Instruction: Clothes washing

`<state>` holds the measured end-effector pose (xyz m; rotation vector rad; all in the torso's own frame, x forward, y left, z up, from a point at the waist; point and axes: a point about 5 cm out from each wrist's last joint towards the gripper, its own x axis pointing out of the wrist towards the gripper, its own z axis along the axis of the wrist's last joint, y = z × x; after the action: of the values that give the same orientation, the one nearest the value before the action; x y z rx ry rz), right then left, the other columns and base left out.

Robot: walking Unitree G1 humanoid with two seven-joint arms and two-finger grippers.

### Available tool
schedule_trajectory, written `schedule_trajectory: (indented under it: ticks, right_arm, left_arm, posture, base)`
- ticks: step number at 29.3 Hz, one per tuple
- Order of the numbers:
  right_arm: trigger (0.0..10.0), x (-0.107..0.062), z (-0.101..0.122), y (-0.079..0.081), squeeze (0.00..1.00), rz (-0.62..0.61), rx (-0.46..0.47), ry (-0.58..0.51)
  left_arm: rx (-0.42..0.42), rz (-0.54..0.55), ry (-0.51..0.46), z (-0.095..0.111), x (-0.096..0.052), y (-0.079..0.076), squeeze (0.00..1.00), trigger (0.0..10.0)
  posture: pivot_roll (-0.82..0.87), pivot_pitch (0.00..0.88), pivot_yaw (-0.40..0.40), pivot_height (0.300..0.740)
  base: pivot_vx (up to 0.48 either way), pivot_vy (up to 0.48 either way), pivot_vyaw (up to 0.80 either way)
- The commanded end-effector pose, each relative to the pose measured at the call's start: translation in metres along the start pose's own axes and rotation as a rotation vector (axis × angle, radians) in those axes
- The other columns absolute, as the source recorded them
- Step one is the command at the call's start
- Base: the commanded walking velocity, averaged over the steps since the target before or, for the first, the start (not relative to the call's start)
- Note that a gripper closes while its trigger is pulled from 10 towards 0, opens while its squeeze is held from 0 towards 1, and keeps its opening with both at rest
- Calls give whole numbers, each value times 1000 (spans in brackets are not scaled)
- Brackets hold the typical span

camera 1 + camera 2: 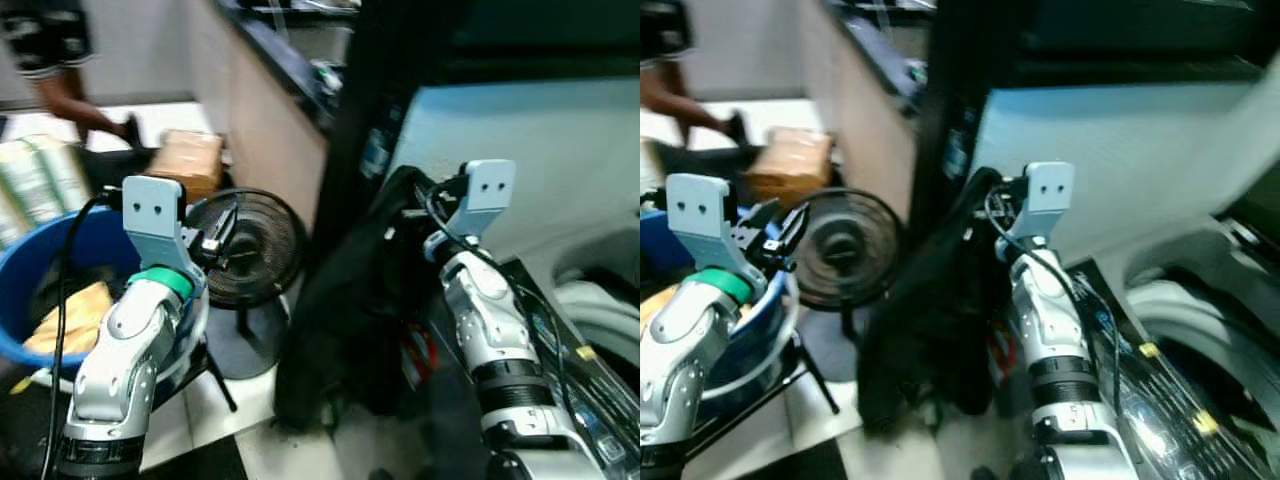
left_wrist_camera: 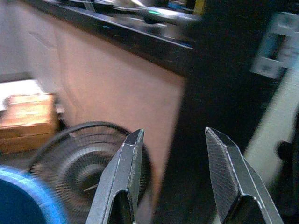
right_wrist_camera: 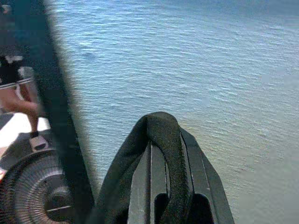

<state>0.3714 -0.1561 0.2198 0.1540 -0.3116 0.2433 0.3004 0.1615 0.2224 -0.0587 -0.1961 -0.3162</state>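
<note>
A dark garment hangs from my right gripper, which is shut on a fold of it; the right wrist view has the black cloth draped over the closed fingers. The cloth trails down toward the floor beside the washing machine. My left gripper is raised over the blue basin and stands open with nothing between its fingers. A yellow cloth lies in the basin.
A black floor fan stands between the basin and the garment. A counter runs behind, with a cardboard box on the floor. A person stands at the far left. A pale wall rises behind the washer at right.
</note>
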Motion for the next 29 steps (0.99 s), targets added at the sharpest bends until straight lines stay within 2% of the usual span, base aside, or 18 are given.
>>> schedule_trajectory:
  ticks: [1, 2, 4, 5, 6, 7, 8, 9, 10, 11, 12, 14, 15, 17, 19, 23, 26, 29]
  right_arm:
    - [10000, -3, 1, 2, 0, 73, 53, 9]
    - [10000, -3, 1, 2, 0, 73, 53, 9]
    - [10000, -16, 2, 17, 0, 328, 178, 41]
    - [10000, -16, 2, 17, 0, 328, 178, 41]
    - [10000, -19, 7, 18, 0, 381, 232, 28]
    - [10000, -18, 16, 15, 0, 369, 274, -12]
    - [10000, -18, 16, 15, 0, 369, 274, -12]
    - [10000, -13, 32, 10, 0, 325, 338, -85]
    - [10000, -13, 32, 10, 0, 325, 338, -85]
    - [10000, -5, 51, 7, 0, 281, 408, -169]
    - [10000, -5, 51, 7, 0, 281, 408, -169]
    - [10000, 7, 82, 0, 0, 212, 476, -292]
    - [10000, 7, 82, 0, 0, 212, 476, -292]
    - [10000, 11, 94, -3, 0, 204, 490, -333]
    - [10000, 10, 95, -5, 0, 213, 500, -335]
    - [10000, 7, 94, -9, 0, 214, 505, -326]
    - [10000, 5, 89, -12, 0, 179, 429, -280]
    - [10000, 12, 67, -16, 0, 45, 169, -98]
  left_arm:
    - [-34, -64, 10, -1, -2, -9, 0, 10000]
    - [-34, -64, 10, -1, -2, -9, 0, 10000]
    - [-118, -160, 10, 0, -7, -19, 0, 10000]
    - [-118, -160, 10, 0, -7, -19, 0, 10000]
    - [-163, -182, 17, 0, -9, -21, 0, 10000]
    - [-181, -183, 14, 2, -9, -20, 0, 10000]
    - [-181, -183, 14, 2, -9, -20, 0, 10000]
    - [-178, -168, 8, 4, -8, -18, 0, 10000]
    - [-178, -168, 8, 4, -8, -18, 0, 10000]
    - [-158, -133, 11, 6, -6, -14, 0, 10000]
    - [-158, -133, 11, 6, -6, -14, 0, 10000]
    - [-126, -55, 21, 8, 0, -6, 0, 10000]
    - [-126, -55, 21, 8, 0, -6, 0, 10000]
    - [-123, 16, 38, 7, 3, 2, 0, 10000]
    - [-112, 21, 41, 7, 3, 3, 0, 10000]
    - [-69, 26, 69, 4, 2, 4, 0, 10000]
    - [-57, 39, 80, 3, 3, 5, 0, 10000]
    - [4, 86, 19, 7, 9, 8, 0, 10000]
  posture:
    - [67, 34, -45, 740]
    - [67, 34, -45, 740]
    - [64, 27, -44, 740]
    - [64, 27, -44, 740]
    - [68, 24, -46, 740]
    - [73, 15, -48, 740]
    - [73, 15, -48, 740]
    - [77, 10, -48, 740]
    - [77, 10, -48, 740]
    - [81, 6, -47, 740]
    - [81, 6, -47, 740]
    - [77, 0, -42, 740]
    - [77, 0, -42, 740]
    - [74, 0, -41, 740]
    - [74, 0, -41, 740]
    - [72, 0, -42, 740]
    - [69, 0, -43, 740]
    - [67, 2, -43, 740]
  base:
    - [0, 0, -800]
    - [0, 0, -800]
    - [0, 0, -800]
    - [0, 0, -800]
    - [0, 0, -800]
    - [0, 0, -800]
    - [0, 0, -800]
    - [0, 0, -800]
    - [0, 0, -800]
    - [0, 0, -800]
    - [0, 0, -800]
    - [0, 0, -800]
    - [0, 0, -800]
    - [0, 0, -800]
    - [0, 0, -800]
    - [0, 0, -800]
    - [0, 0, -800]
    - [0, 0, -800]
